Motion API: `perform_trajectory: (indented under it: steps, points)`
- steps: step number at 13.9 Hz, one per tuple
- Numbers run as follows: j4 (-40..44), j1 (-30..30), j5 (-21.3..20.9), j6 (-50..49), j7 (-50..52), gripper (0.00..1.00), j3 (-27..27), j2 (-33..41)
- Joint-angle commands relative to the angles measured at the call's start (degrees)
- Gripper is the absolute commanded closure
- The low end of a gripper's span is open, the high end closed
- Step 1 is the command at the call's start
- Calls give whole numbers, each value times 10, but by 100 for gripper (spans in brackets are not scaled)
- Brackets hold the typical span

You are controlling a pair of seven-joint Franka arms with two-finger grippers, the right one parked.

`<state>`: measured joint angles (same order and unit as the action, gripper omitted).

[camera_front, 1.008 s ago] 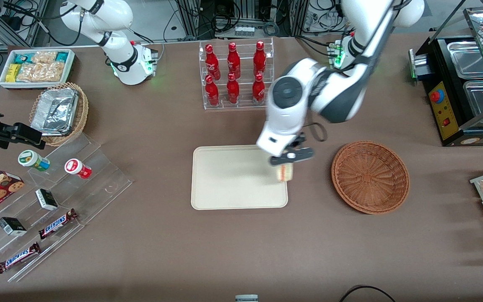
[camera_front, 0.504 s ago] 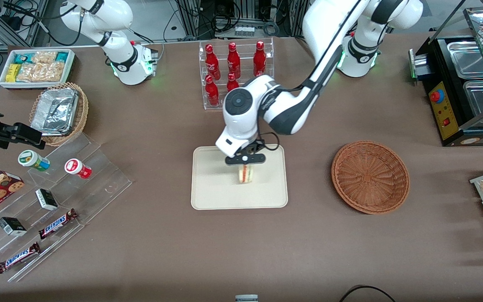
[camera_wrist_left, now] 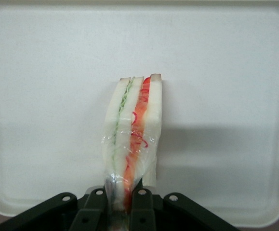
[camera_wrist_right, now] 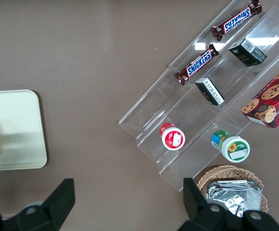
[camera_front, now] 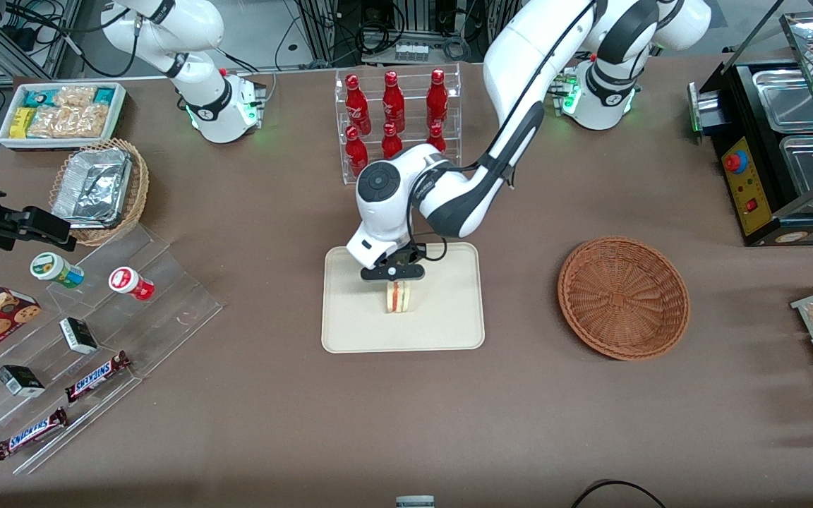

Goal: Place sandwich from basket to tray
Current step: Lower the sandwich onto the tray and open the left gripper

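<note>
Cream tray point(camera_front: 350, 331) lies under the gripper point(camera_front: 394, 274) clamping the sandwich point(camera_wrist_left: 133, 132).

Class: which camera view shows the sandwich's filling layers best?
The left wrist view: the sandwich, held by the gripper over the tray, shows green, orange and red layers clearly. The front view shows it small, under the gripper; the right wrist view shows only a pale bread edge.

Sandwich carried from the tray's edge to its middle

I have swung my gripper point(camera_front: 394, 282) away from the basket point(camera_front: 623, 297), taking the sandwich point(camera_front: 398, 298) from the tray point(camera_front: 350, 331) edge nearest it to mid-tray; my fingers point(camera_wrist_left: 140, 204) remain clamped on it, lower now.
</note>
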<state>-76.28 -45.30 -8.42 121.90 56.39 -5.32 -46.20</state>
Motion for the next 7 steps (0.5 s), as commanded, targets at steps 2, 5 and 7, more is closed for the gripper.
perform_trajectory:
  steps: [2,5,7]
  points:
    - [32,-11,-23,1,40,100,9,-22]
    - [32,-7,-22,1,39,0,9,-17]
    - [32,-6,-16,-4,43,0,9,-3]
